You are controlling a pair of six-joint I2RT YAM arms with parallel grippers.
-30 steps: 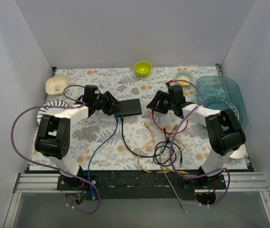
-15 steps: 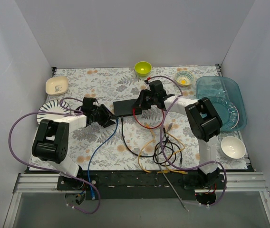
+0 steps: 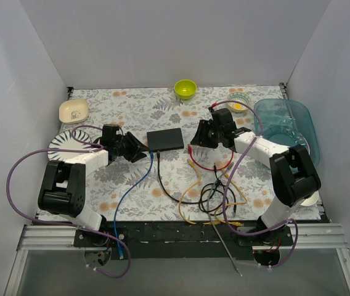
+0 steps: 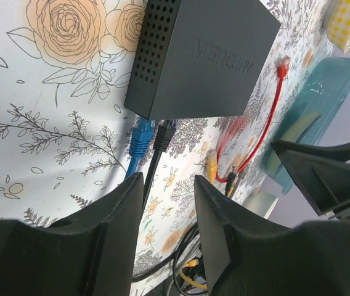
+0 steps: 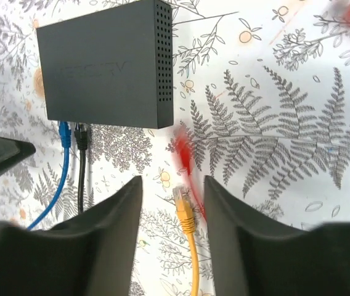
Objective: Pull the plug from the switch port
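The black switch (image 3: 166, 139) lies mid-table, with a blue plug (image 4: 141, 137) and a black plug (image 4: 164, 134) seated in its front ports. A red plug (image 5: 183, 154), blurred, lies loose on the cloth off the switch's right front corner. It also shows in the left wrist view (image 4: 281, 61). A loose yellow plug (image 5: 183, 206) lies just in front of it. My left gripper (image 3: 139, 150) is open and empty, left of the switch's front. My right gripper (image 3: 196, 137) is open and empty, right of the switch, its fingers raised behind the yellow plug.
A tangle of yellow, black and red cables (image 3: 215, 194) lies front centre. A teal tray (image 3: 284, 126) stands at the right, a green bowl (image 3: 185, 88) and a patterned bowl (image 3: 238, 102) at the back, and a striped plate (image 3: 61, 143) and a cream dish (image 3: 74, 110) at the left.
My right gripper reached the switch's right front, then drew back right. The red plug now lies loose. My left gripper slid back left from the switch.
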